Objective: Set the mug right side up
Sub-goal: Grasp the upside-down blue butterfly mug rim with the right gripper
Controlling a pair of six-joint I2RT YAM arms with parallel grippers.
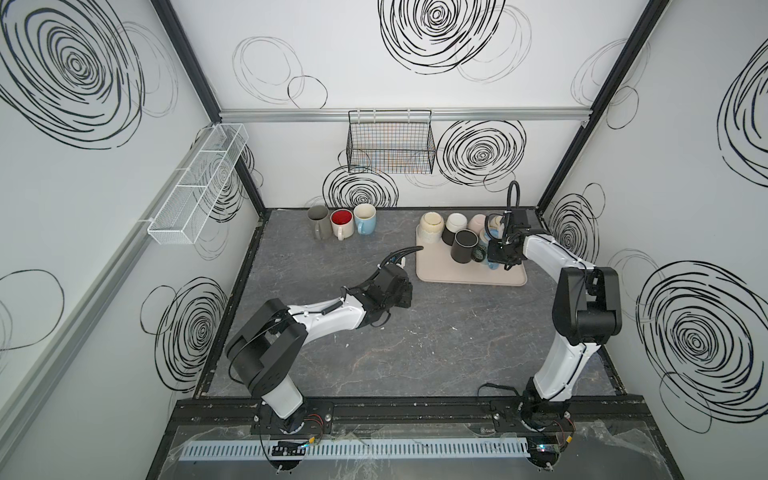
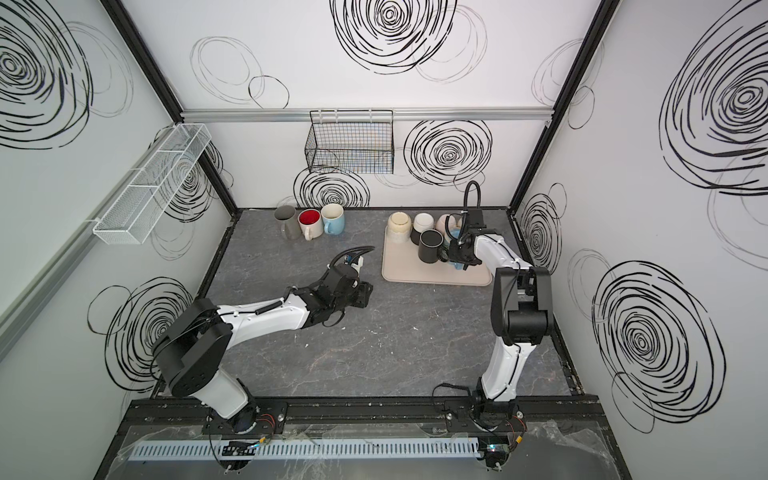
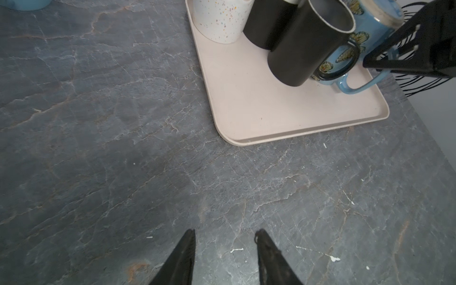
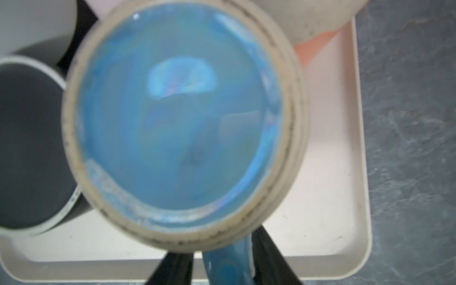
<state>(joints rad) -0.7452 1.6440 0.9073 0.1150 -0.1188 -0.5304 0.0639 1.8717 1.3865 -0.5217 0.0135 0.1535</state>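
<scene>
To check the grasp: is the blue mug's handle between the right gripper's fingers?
Yes, the right wrist view shows the handle between both fingers.

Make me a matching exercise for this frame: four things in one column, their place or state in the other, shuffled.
1. butterfly mug
2. red-lined mug
3. left gripper
4. wire basket

A. hanging on the back wall
B. mouth up on the table
C. upside down on the tray, handle between the jaws of the right gripper
D. open, holding nothing

Pairs: 1-C, 2-B, 3-D, 4-A
</scene>
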